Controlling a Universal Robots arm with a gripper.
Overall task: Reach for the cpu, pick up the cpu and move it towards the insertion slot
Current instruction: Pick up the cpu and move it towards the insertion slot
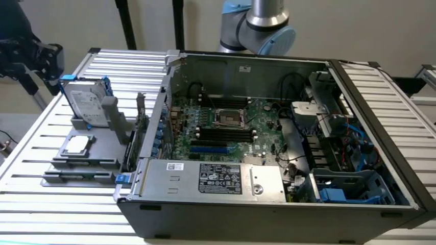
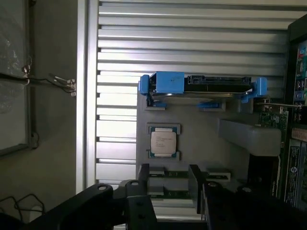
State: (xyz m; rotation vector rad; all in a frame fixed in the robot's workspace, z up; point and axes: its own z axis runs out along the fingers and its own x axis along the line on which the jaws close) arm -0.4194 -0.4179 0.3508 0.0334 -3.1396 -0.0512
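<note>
The cpu (image 1: 78, 144) is a small flat square chip with a silvery top. It lies in a grey holder tray (image 1: 75, 168) on the slatted table, at the exterior view's left, outside the computer case. In the wrist view the cpu (image 2: 163, 141) lies some way beyond my gripper (image 2: 169, 191). The two dark fingers (image 2: 194, 184) stand apart with nothing between them, so the gripper is open and not touching the chip. The insertion slot (image 1: 228, 116) is a square silver-framed socket on the green motherboard inside the open case.
An upright silver hard drive (image 1: 89, 102) in a blue-edged frame (image 2: 201, 84) stands just behind the cpu on the same tray. Memory sticks (image 2: 168, 173) lie in the tray near my fingertips. The case wall (image 1: 146, 132) separates tray and motherboard. Dark hardware (image 1: 30, 53) hangs at the exterior view's upper left.
</note>
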